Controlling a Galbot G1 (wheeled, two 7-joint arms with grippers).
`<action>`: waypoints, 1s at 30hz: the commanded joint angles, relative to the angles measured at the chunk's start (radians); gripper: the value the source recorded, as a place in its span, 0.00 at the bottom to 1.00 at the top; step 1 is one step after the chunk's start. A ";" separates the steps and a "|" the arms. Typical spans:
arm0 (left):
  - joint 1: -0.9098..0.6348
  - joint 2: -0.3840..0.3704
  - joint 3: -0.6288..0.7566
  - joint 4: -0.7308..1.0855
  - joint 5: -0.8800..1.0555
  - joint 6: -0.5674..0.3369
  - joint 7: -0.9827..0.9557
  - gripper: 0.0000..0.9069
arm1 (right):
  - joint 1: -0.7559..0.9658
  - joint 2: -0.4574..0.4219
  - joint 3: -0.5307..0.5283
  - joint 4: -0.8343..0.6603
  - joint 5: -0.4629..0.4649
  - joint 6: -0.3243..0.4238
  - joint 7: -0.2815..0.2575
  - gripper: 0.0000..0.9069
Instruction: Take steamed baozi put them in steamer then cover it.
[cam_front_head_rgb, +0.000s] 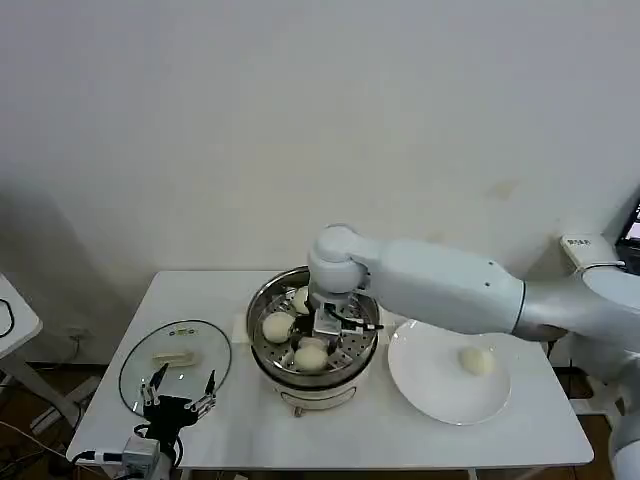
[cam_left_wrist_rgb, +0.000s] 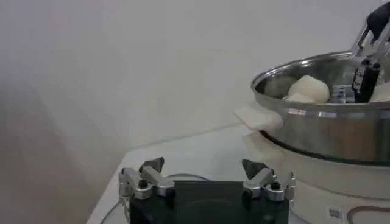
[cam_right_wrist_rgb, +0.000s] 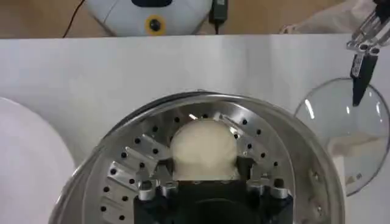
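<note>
Gripping a round baozi (cam_right_wrist_rgb: 203, 149), right tool (cam_right_wrist_rgb: 206, 176) inside steamer (cam_right_wrist_rgb: 292, 176).

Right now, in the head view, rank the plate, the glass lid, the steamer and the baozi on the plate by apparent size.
1. steamer, plate and glass lid: look about alike, so no ranking among them
2. baozi on the plate: clearly smallest

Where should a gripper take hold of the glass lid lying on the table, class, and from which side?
Grip the cream handle at the middle of the lid, coming straight down from above. The lid lies flat with its handle up, a raised bar fingers can likely close across. The left gripper hangs open at the lid's near edge.
</note>
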 joint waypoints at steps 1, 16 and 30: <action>-0.002 -0.002 -0.001 0.001 0.000 0.001 0.000 1.00 | -0.003 0.007 -0.006 -0.009 0.000 0.005 0.000 1.00; -0.007 -0.001 0.004 0.006 0.000 0.002 0.003 1.00 | 0.068 -0.089 0.049 0.010 0.034 -0.049 0.031 1.00; -0.037 0.027 0.029 0.012 -0.021 0.007 0.012 1.00 | 0.067 -0.512 0.181 0.074 0.324 -0.456 0.129 1.00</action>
